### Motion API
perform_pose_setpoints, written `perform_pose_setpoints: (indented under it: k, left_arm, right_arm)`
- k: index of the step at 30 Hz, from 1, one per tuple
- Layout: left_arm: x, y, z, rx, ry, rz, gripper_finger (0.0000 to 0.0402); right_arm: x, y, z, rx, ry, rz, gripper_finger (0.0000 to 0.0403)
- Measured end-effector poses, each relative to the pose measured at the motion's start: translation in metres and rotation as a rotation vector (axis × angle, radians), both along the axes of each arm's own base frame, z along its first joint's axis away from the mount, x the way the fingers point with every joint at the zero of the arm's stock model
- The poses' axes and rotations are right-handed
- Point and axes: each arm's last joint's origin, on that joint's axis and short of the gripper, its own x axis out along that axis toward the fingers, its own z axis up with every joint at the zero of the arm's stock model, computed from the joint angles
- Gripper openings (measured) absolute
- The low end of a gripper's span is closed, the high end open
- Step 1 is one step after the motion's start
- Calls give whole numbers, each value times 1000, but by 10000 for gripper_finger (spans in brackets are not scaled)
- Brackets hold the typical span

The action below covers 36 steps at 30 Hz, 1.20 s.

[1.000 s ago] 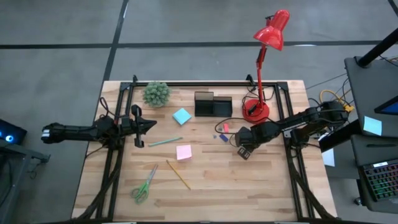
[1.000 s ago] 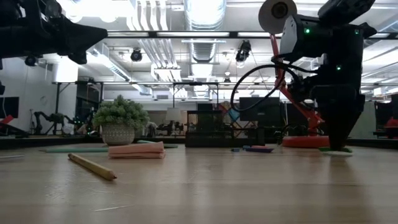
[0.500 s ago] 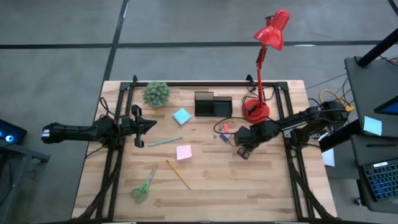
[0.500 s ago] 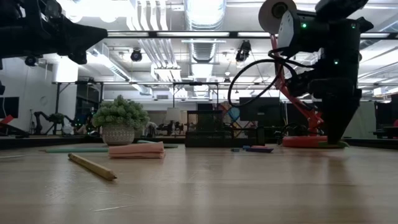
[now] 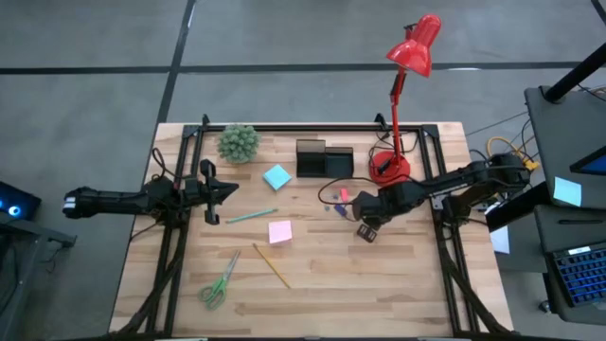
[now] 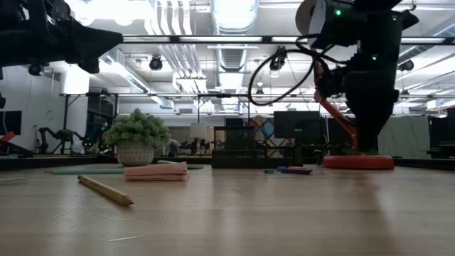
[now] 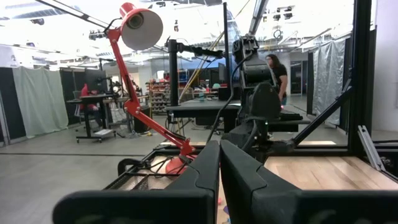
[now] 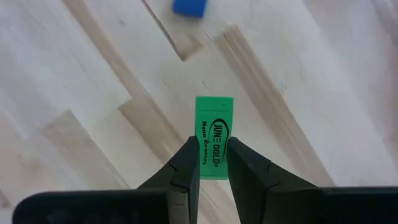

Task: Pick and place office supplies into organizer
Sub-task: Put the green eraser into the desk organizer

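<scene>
My right gripper [image 5: 367, 230] hangs over the table's right middle, pointing down, shut on a small green eraser [image 8: 214, 115]. Just beyond it lie a blue piece [image 5: 339, 209] and a pink piece [image 5: 343, 195]. The black organizer [image 5: 324, 158] stands at the far middle. A light-blue sticky pad [image 5: 276, 177], a pink pad [image 5: 279, 232], a teal pen [image 5: 251, 216], a yellow pencil [image 5: 271, 265] and green scissors [image 5: 220, 281] lie flat on the wood. My left gripper [image 5: 227, 190] waits shut and level at the table's left, holding nothing. My right gripper pinches the green eraser between its two fingers, one on each long side, at the eraser's near end [image 8: 213, 163]. The fingers come from above, pointing down. The eraser's printed face shows, and its other end sticks out past the fingertips, off the wood.
A red desk lamp's base [image 5: 388, 168] stands just right of the organizer, its arm leaning over the far edge. A small potted plant [image 5: 238, 142] sits at the far left. Black frame rails [image 5: 172, 256] run along both table sides. Bare wood lies near the front edge.
My right gripper has risen from the table with the green eraser between its fingers, drifted a little toward the table's left and rolled slightly. The eraser, on the wood a second ago, is now lifted clear.
</scene>
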Motion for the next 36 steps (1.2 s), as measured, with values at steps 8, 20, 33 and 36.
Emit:
perform_pose_setpoints:
  k: [8,20,33,36]
  left_arm:
    - [0,0,0,0,0,0,0]
    - [0,0,0,0,0,0,0]
    - [0,0,0,0,0,0,0]
    - [0,0,0,0,0,0,0]
  right_arm:
    - [17,-2,24,-24,-87,75,63]
    - [35,-11,54,-175,-185,225,63]
    - [48,-17,57,-282,-308,372,63]
    - [49,-23,55,-295,-323,362,63]
